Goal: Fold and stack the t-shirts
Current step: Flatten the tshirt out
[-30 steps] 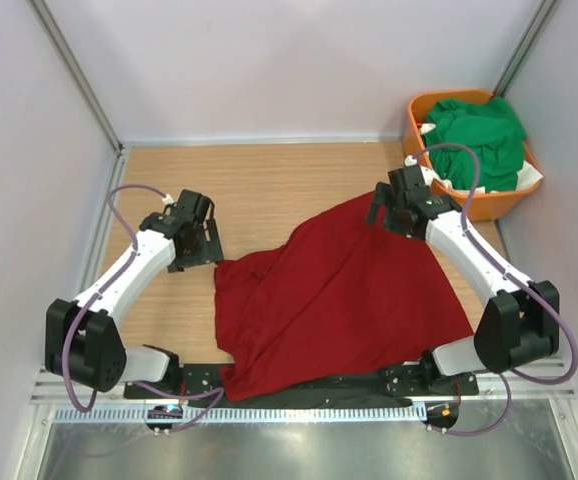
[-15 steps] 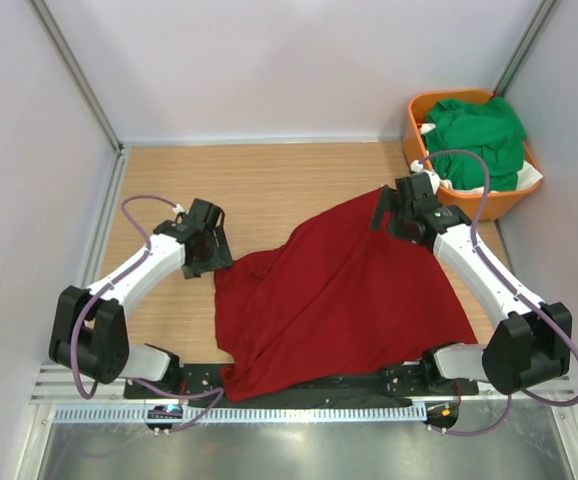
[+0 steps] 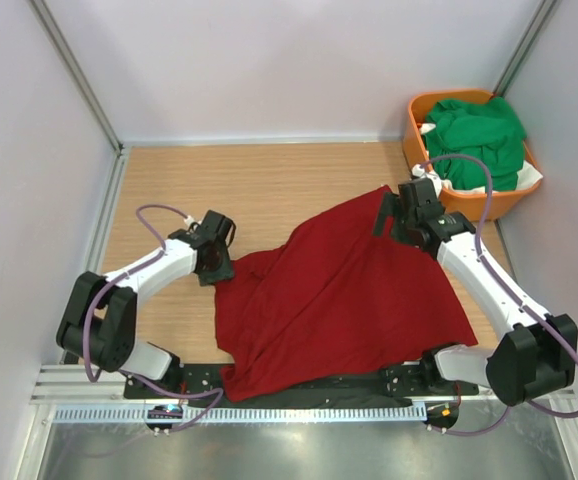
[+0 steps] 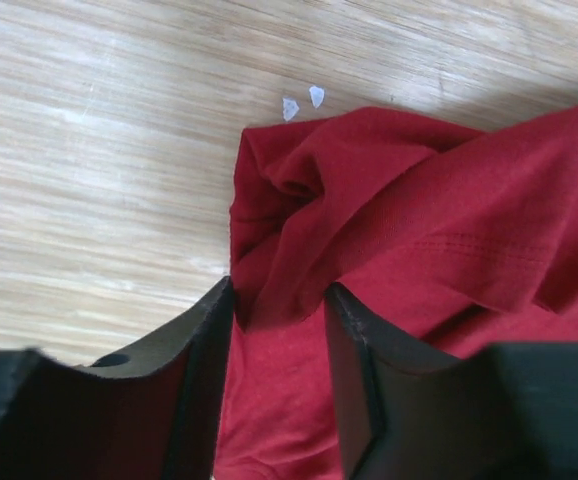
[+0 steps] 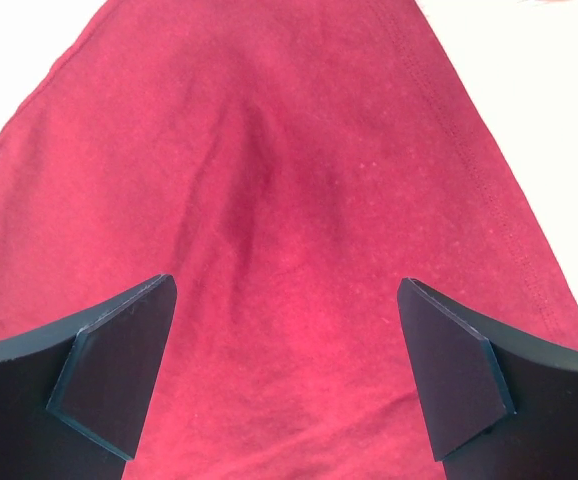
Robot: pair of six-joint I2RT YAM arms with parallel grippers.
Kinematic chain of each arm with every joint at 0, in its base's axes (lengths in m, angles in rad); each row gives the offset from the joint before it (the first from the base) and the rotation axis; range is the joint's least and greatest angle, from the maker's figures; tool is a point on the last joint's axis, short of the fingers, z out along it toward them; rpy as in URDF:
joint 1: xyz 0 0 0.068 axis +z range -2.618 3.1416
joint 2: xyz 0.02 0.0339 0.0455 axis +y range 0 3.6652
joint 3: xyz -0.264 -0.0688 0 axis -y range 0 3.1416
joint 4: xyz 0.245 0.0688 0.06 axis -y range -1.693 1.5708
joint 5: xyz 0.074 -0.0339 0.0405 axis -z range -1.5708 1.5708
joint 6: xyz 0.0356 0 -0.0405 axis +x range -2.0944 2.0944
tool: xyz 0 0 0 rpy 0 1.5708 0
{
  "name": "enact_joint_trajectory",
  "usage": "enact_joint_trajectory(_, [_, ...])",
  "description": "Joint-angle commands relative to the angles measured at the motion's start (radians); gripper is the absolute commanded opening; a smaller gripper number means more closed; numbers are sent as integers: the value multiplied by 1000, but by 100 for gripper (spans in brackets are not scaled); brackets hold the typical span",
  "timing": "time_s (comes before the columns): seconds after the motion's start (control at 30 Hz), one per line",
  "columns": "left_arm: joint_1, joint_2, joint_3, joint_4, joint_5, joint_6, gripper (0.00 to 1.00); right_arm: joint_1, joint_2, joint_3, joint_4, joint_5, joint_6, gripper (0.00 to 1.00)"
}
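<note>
– At the far right corner of the table (image 3: 269, 180), what does the orange basket (image 3: 479, 208) hold?
– Bright green t-shirts (image 3: 479, 135), heaped loose and rising over the rim. A little white shows at the basket's edge beside them.
– How many green ones?
– The heap is too tumbled to count. There is one basket, one dark red t-shirt (image 3: 344, 290) and two arms. Two small white flecks (image 4: 289, 108) lie on the wood near the red cloth.
– Where is the red one?
– It is out on the table, reaching from the middle to the near edge, where its hem lies over the black base plate between the arms. It lies crumpled and skewed, with one corner pointing toward the basket and a bunched corner on the left.
– And the grippers?
– The left gripper (image 4: 279, 300) sits at that bunched left corner. Its fingers stand a narrow gap apart with a red fold between them, and whether they pinch it cannot be told. The right gripper (image 5: 287, 285) is over the far corner of the shirt. Its fingers are spread wide, with smooth red fabric and a stitched hem below.
</note>
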Motion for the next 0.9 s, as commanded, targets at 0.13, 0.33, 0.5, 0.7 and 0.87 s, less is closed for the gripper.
enact_joint_trajectory(0.13, [-12,-6,33,41,-10,1,0,-11,-32,-14,4,28,-36,100])
enact_joint_trajectory(0.33, [12,-9,225,-98,-100,15,0,-14,-18,-19,19,28,-40,100])
enact_joint_trajectory(0.5, [173,185,562,-186,-70,39,0,-14,48,7,50,-1,-31,100])
enact_joint_trajectory(0.7, [353,731,1198,-389,83,76,82,-14,126,64,62,-67,-16,100])
enact_joint_trajectory(0.87, [333,907,1462,-582,43,108,85,-14,117,70,56,-64,-19,100])
